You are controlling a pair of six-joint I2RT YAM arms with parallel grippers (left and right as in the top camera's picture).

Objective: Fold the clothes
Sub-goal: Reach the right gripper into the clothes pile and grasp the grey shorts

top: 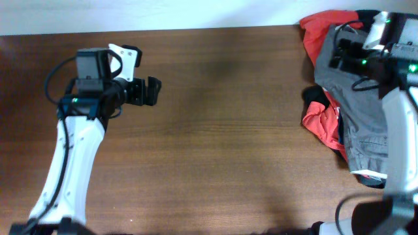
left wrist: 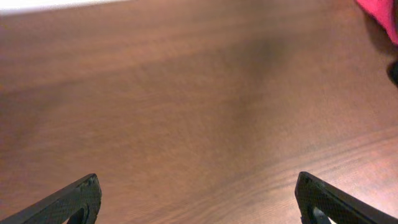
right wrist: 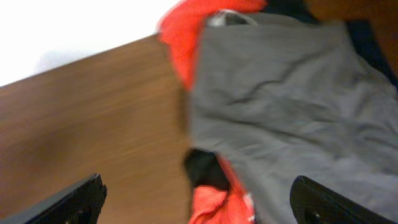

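Shows grey shorts (top: 366,111) heaped on a red T-shirt (top: 320,121) at the wooden table (top: 228,130) far right, beneath the right arm (top: 398,130), with the left gripper (top: 149,91) hanging well apart.

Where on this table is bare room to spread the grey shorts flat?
The brown wooden table is bare from the left gripper across to the red T-shirt, and down to the near edge. The right end is crowded: wrinkled grey-khaki shorts lie over that shirt and a dark garment, with the right gripper above them.
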